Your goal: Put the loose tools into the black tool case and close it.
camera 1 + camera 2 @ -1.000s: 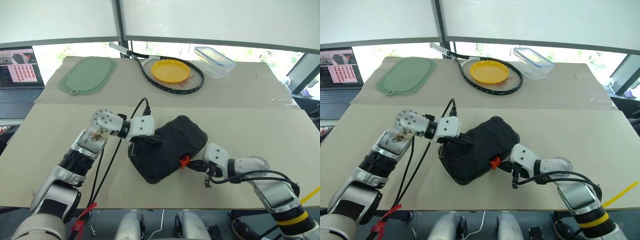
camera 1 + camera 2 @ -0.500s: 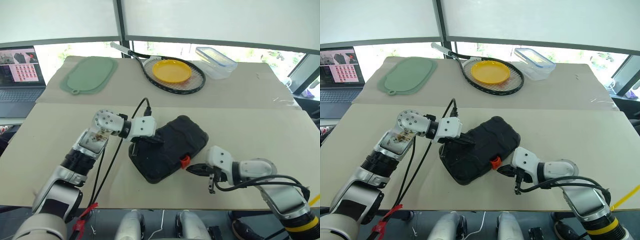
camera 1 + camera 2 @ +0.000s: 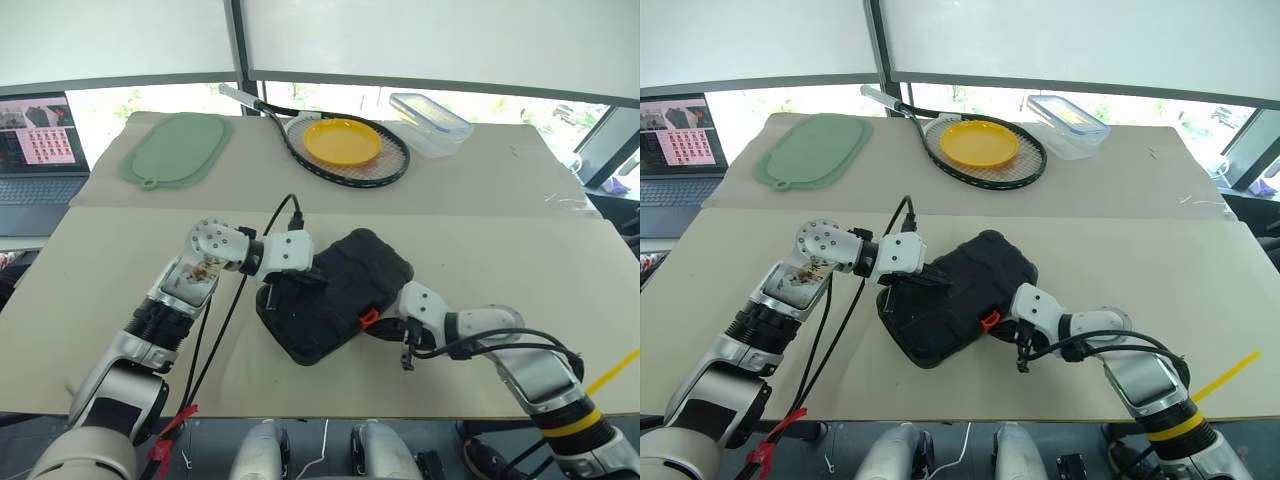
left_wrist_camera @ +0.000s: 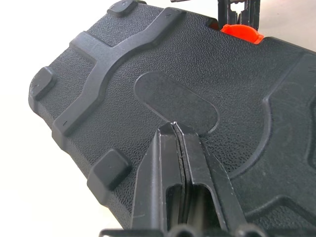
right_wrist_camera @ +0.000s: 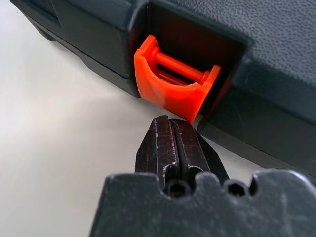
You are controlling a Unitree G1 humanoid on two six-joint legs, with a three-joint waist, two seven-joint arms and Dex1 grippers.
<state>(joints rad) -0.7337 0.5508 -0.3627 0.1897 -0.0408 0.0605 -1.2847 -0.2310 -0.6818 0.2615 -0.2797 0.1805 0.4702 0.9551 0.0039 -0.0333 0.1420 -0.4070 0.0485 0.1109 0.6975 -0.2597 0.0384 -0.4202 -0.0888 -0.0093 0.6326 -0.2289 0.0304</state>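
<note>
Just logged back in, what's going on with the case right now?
The black tool case lies lid-down shut on the table. The left gripper, fingers shut, presses on the lid. The right gripper, also shut, sits right at the orange latch, which stands flipped out, not yet snapped down.

Lab or office: covered tables (image 3: 520,250), laptop (image 3: 40,150) by big windows (blinds down).
</note>
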